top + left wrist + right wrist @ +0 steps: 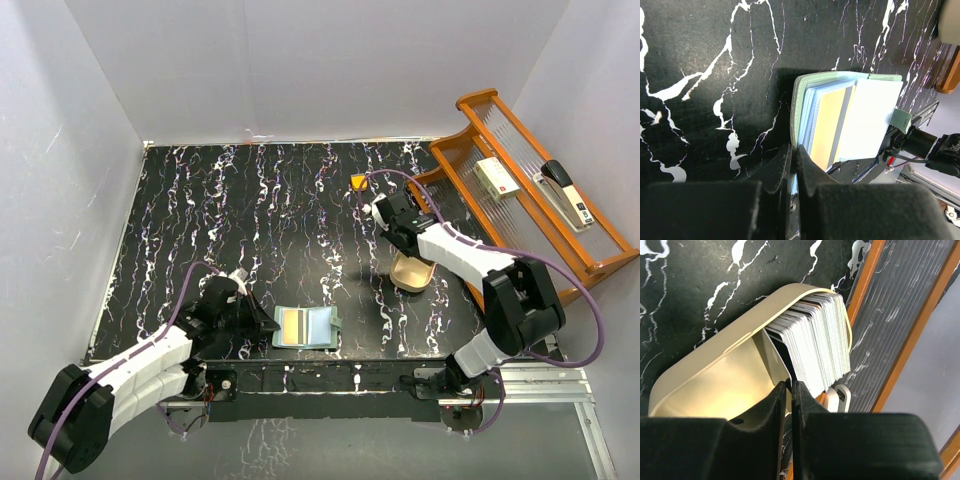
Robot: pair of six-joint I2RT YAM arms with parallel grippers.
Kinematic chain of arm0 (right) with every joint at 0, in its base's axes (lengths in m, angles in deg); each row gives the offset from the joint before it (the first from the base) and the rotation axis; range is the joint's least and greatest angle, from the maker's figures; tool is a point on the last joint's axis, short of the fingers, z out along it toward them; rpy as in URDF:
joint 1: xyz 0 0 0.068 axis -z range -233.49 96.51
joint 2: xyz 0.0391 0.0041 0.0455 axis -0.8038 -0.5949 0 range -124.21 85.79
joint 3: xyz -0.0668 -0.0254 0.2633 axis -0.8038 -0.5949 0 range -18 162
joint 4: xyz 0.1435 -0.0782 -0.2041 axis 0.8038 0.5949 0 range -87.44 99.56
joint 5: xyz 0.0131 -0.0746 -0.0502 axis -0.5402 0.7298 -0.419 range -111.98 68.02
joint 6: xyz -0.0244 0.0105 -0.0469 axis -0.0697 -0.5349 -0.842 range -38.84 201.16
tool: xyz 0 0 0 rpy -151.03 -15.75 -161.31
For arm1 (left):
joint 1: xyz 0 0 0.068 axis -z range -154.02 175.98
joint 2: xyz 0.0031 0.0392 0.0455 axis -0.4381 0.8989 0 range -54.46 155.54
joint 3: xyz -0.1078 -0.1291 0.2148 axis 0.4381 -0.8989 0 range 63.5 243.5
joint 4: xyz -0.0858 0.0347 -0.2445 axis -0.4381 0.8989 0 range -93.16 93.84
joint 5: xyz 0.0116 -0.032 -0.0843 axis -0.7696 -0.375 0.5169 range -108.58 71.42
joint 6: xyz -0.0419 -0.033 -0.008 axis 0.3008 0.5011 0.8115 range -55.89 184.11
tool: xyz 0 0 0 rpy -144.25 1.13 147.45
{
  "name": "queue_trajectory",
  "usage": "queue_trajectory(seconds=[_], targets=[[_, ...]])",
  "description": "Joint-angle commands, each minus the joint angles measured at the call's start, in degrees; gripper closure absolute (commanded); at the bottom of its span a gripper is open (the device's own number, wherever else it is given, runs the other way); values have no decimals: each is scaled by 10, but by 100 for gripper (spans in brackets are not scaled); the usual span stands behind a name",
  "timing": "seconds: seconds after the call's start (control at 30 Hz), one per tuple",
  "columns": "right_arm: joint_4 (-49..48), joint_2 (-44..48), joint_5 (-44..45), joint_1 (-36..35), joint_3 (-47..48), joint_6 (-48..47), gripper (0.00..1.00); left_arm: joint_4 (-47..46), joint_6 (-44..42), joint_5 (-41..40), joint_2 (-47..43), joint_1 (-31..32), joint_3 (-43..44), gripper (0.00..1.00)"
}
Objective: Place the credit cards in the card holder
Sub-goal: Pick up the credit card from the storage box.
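In the one dish point(715, 347), only the wrist view reveals stacked credit cards point(820, 340), right pincer point(790, 390) pinching one; left pincer point(794, 155) clamps the card holder point(870, 115)

- Robot lab, clearly: this is a test cell, not a home or an office.
- Plain white walls point(300, 60) box the table point(250, 220) in on three sides, like a booth.
- Left arm point(140, 365) and right arm point(470, 255) sit bolted side by side at the near edge.
- Purple cables point(604, 322) loop loose off both arms, and a bare aluminium rail point(550, 385) runs by the right base.
- The tabletop is a black marble-look sheet, more backdrop than furniture.
- Staged props are spread across it: a wallet point(305, 327), a dish point(410, 275) packed with cards point(815, 340), and a wooden rack point(520, 190) holding a stapler point(565, 195).
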State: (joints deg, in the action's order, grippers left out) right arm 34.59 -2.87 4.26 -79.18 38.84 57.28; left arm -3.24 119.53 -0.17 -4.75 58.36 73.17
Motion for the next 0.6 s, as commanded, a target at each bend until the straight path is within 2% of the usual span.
queue_trajectory(seconds=[0.0, 0.33, 0.57], targets=[[25, 58, -37, 5, 40, 27, 100, 25, -2, -1, -16, 0, 2, 100], [88, 128, -172, 4, 81, 100, 100, 29, -10, 9, 11, 0, 22, 100], [95, 159, -301, -2, 116, 232, 100, 40, 1, -7, 9, 0, 27, 80]])
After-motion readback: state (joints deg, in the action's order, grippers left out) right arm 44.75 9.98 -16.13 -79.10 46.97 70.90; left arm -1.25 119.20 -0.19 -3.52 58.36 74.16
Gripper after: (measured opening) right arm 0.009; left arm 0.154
